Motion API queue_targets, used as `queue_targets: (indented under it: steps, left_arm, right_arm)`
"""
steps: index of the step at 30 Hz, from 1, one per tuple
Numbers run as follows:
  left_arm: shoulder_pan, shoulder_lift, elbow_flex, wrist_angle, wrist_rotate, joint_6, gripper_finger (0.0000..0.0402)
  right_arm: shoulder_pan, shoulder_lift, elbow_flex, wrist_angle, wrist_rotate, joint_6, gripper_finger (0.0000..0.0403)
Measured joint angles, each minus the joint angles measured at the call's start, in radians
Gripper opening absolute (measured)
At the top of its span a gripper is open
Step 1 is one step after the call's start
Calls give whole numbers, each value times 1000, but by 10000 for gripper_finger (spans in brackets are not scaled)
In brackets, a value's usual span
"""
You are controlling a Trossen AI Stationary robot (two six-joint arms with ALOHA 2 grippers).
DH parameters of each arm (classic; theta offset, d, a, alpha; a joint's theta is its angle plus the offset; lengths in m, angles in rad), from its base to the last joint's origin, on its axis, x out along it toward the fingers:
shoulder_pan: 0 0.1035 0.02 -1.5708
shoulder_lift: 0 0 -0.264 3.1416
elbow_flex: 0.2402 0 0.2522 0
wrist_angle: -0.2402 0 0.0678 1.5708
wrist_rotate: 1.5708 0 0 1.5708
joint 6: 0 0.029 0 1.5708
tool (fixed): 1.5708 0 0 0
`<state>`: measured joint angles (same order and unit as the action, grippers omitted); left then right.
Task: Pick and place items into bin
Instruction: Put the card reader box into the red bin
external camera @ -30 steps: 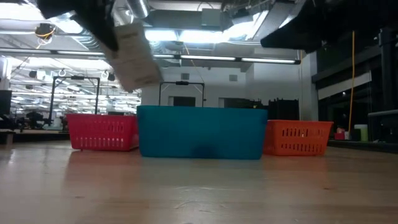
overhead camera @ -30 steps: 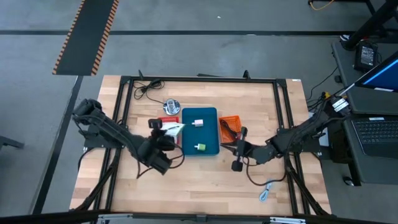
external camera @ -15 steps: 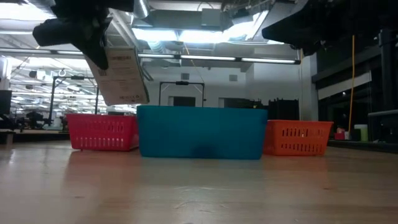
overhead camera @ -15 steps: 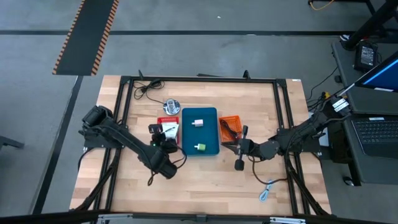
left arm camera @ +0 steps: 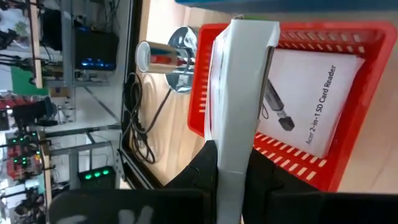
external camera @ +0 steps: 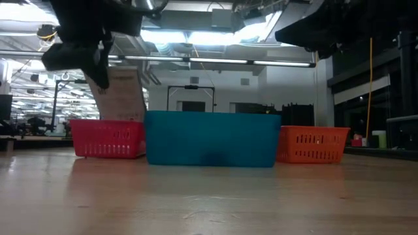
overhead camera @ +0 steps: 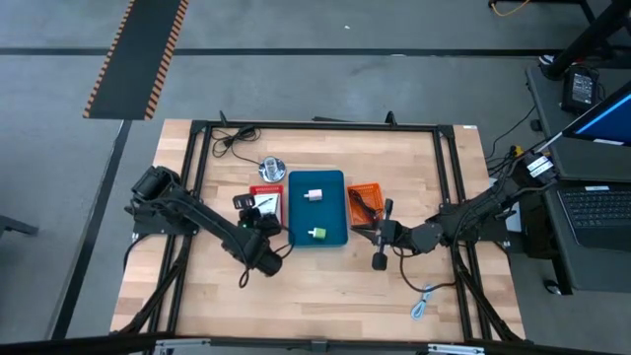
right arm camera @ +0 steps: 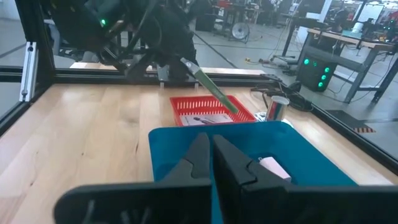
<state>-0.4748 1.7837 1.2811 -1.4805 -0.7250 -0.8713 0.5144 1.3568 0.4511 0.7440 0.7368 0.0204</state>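
Observation:
My left gripper (overhead camera: 258,219) is shut on a white card (overhead camera: 268,204) above the red basket (overhead camera: 258,190). In the low view the card (external camera: 121,94) hangs slightly tilted, its lower end at the red basket's rim (external camera: 108,124). A second white card (left arm camera: 314,102) with a black part lies in that basket. A pale block (overhead camera: 314,194) and a green cube (overhead camera: 317,233) lie in the blue bin (overhead camera: 335,212). My right gripper (overhead camera: 379,240) is shut and empty, near the orange basket (overhead camera: 365,189). My left gripper pinches the white card by its two flat faces (left arm camera: 233,155) between the two fingers, at its upper end. The fingers come slanting down from the table's left. The card hangs below them over the red basket; whether its lower end touches the basket I cannot tell.
A shiny silver round object (overhead camera: 273,166) stands behind the red basket, a black cable (overhead camera: 232,138) lies at the far left, and a blue-white cable (overhead camera: 422,304) lies near the front right. A dark cable lies in the orange basket. Bare table lies in front of the bins.
My left gripper has gone down and a little toward the table's left edge with the white card. The card has tipped from slanted to nearly upright, and its lower end has come down to the red basket's rim.

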Motion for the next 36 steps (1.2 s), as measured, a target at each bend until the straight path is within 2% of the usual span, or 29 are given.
queue_targets:
  steps: [10, 21, 27, 36]
  left_arm:
    - [3, 0, -27, 37, -31, 14, 29]
    - [68, 0, -27, 57, -13, 47, 29]
    - [84, 0, -27, 96, 17, 115, 29]
    - [85, 0, -27, 97, 35, 160, 48]
  right_arm:
    - [0, 0, 0, -6, 0, 2, 0]
    - [0, 0, 0, -8, 0, 2, 0]
    - [0, 0, 0, -15, 0, 2, 0]
    - [0, 1, 0, -15, 0, 2, 0]
